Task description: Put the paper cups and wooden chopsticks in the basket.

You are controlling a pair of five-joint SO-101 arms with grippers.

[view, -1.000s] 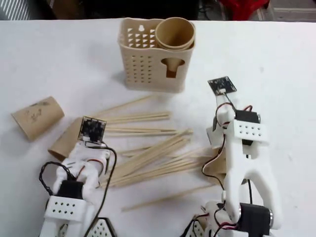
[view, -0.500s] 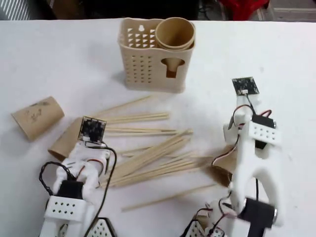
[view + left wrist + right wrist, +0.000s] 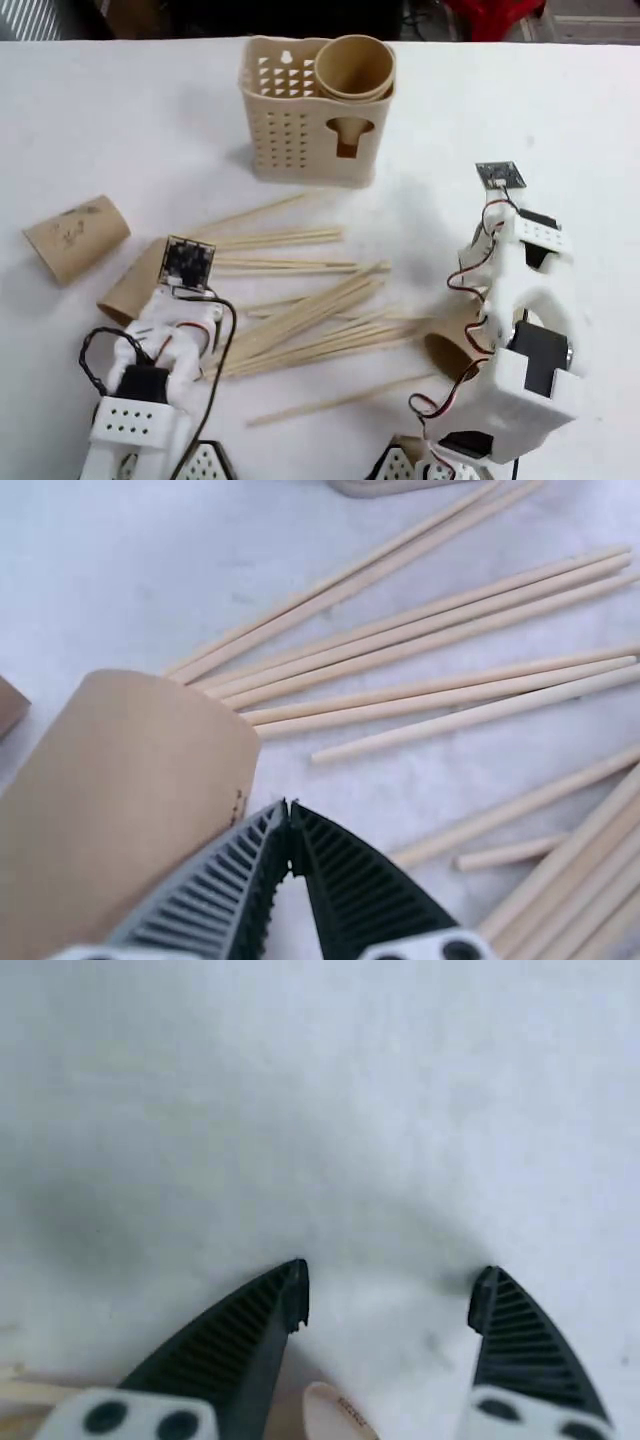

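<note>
— Where are the left fingers [image 3: 250, 885]?
— Clenched on nothing, tips just beside a paper cup [image 3: 110, 800] lying on the tabletop [image 3: 560, 120].
— And the right fingers [image 3: 250, 1340]?
— Spread apart, empty, above bare tabletop. A second cup [image 3: 445, 350] lies by that arm.
— Farther out?
— Chopsticks [image 3: 300, 315] scattered mid-table, a third cup [image 3: 75, 238] off left, then the basket [image 3: 300, 135] with an upright cup [image 3: 355, 65] inside.

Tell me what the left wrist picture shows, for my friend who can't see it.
The left arm's dark grey ribbed hand is shut and points down at the white table. A brown paper cup lies on its side right beside the hand. Pale wooden chopsticks lie scattered across the table beyond them.
</note>
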